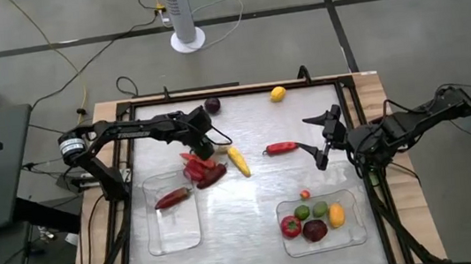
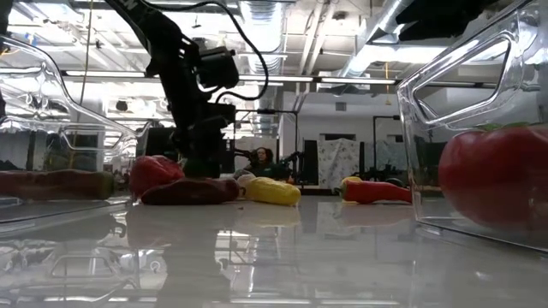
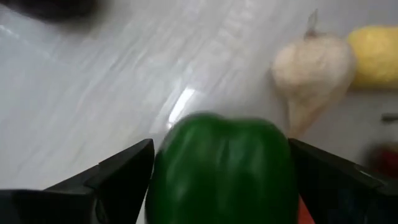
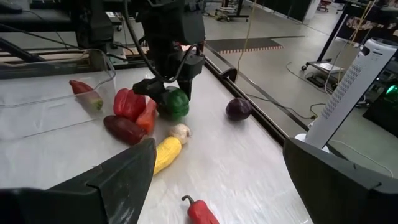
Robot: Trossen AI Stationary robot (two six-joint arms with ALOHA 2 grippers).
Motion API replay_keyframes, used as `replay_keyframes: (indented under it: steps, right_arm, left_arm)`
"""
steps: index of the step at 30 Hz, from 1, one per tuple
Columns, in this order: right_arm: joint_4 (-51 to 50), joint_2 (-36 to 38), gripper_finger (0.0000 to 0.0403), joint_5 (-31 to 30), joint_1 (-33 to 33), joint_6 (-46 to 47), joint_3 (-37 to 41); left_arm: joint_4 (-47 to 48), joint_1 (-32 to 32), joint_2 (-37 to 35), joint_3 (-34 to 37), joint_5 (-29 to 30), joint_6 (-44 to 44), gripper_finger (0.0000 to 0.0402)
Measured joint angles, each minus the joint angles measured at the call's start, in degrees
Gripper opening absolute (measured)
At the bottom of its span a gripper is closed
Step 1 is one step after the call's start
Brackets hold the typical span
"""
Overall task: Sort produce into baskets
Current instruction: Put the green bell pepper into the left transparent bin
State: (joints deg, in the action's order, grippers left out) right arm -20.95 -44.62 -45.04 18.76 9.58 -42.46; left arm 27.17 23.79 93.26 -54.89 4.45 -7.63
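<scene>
Left of centre in the high view: left hand (image 4: 169, 93) closed around green pepper (image 4: 175, 102) beside the pile, probably for left basket (image 1: 174, 236). Right hand (image 1: 329, 139) idle, spread wide, holding nothing, above the counter (image 1: 253, 205).

green pepper (image 3: 224, 168), yellow corn (image 1: 238, 161), purple onion (image 4: 237, 109)

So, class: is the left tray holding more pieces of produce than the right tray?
No: the left tray holds one red pepper, the right tray several.
</scene>
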Motion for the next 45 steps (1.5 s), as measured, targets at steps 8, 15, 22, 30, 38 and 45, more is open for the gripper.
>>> replay_keyframes:
  steps: [8, 15, 22, 30, 38, 45]
  right_arm:
    - [0.0, 0.0, 0.0379, 0.0, -0.1, 0.0, 0.0]
    - [0.0, 0.0, 0.0379, 0.0, -0.1, 0.0, 0.0]
    - [-0.4, 0.0, 0.0379, 0.0, -0.1, 0.0, 0.0]
    - [-1.8, 0.1, 0.0379, 0.0, 0.0, -0.2, 0.0]
    - [-0.8, 0.1, 0.0379, 0.0, 0.0, -0.2, 0.0]
    - [0.7, 0.1, 0.0379, 0.0, -0.5, -0.4, 0.0]
  left_arm:
    - [2.3, -0.5, -0.1, 0.0, 0.5, 4.1, 0.0294]
    - [6.5, -0.7, -0.7, -3.3, 0.3, 6.3, 0.0275]
    - [11.7, -3.4, -6.9, -11.3, -5.5, 5.2, 0.0281]
    - [19.0, -17.0, -18.0, -11.7, -12.0, -2.7, 0.0282]
    - [25.0, -33.8, -25.8, -8.6, -3.0, -16.5, 0.0283]
    - [25.4, -42.5, -26.1, 1.2, 0.4, -28.4, 0.0298]
